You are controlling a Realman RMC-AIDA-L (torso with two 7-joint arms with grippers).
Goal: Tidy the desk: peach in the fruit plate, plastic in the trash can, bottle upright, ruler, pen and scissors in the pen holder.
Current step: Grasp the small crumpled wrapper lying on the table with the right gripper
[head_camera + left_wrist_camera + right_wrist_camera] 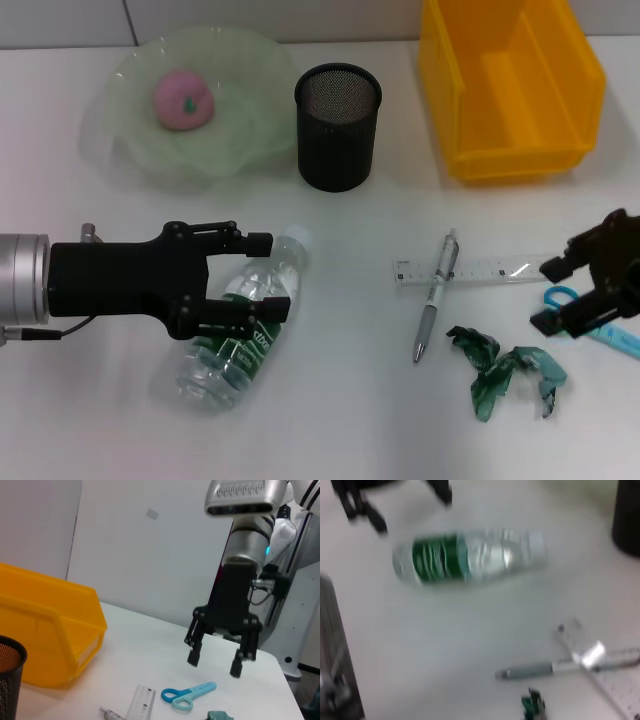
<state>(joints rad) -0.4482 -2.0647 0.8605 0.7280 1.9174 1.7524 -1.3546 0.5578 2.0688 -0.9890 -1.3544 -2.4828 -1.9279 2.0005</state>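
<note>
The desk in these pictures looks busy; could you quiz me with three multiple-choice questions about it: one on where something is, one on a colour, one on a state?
1. Where is the peach?
A. in the green fruit plate
B. in the yellow bin
C. beside the pen

2. What colour is the crumpled plastic?
A. red
B. dark green
C. white

3. How is the bottle?
A. standing upright
B. inside the mesh pen holder
C. lying on its side

Answers:
1 A, the pink peach sits in the plate's hollow.
2 B, the scrap near the pen is dark green.
3 C, the bottle lies flat on the desk below the open fingers of the left gripper; the right gripper hangs open above the blue scissors.
</note>
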